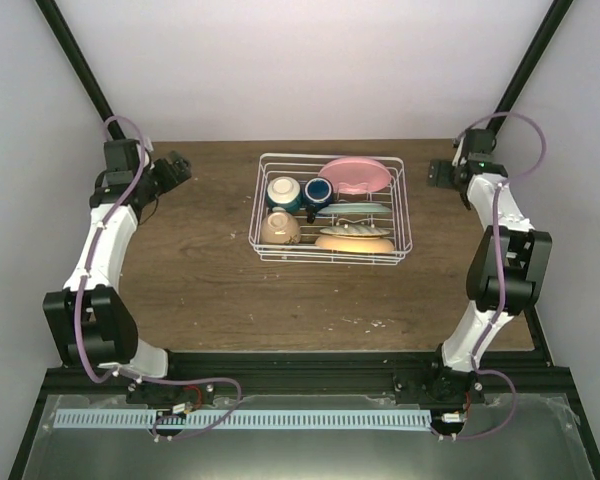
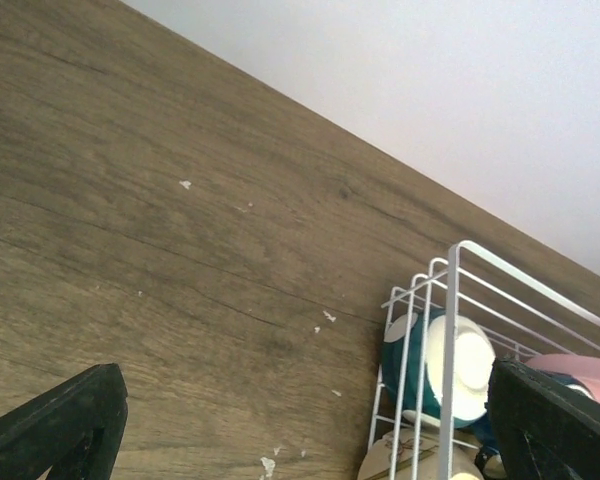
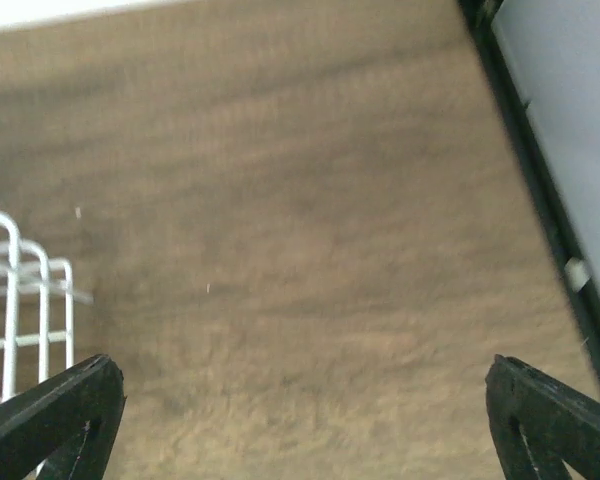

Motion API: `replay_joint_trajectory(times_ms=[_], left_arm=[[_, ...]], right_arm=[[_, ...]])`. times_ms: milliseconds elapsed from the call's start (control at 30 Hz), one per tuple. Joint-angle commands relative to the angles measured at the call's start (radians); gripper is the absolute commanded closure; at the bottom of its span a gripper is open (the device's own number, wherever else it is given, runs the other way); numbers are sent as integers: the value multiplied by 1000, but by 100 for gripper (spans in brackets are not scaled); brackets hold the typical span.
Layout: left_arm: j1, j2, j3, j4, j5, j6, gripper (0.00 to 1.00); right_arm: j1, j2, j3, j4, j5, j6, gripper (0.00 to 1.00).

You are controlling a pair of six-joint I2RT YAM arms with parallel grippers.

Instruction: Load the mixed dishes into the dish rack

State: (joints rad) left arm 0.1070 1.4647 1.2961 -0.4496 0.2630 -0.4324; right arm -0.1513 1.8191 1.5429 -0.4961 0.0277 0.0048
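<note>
A: Top external: rectangular white wire dish rack (image 1: 300,155), mid-table, holds round pink plate (image 1: 357,174), tan woven-pattern plate (image 1: 353,240), cream bowl (image 1: 280,228), white-and-blue bowl (image 1: 283,191), dark blue mug (image 1: 317,190).

B: Left wrist: left gripper (image 2: 305,400) spread wide, empty, near the rack corner. Right wrist: right gripper (image 3: 305,375) likewise. Hazard: a swinging arm could clip the wire and topple the propped plates.

No readable text, label or number shows, though views are blurry.
</note>
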Motion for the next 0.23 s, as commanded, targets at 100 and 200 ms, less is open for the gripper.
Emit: replay_joint_trajectory(times_ms=[100, 200], left_arm=[[5, 53, 8, 45, -33, 18, 0], [5, 61, -3, 53, -41, 20, 0]], right_arm=[[6, -40, -161, 127, -25, 73, 0], [6, -37, -168, 136, -8, 65, 0]])
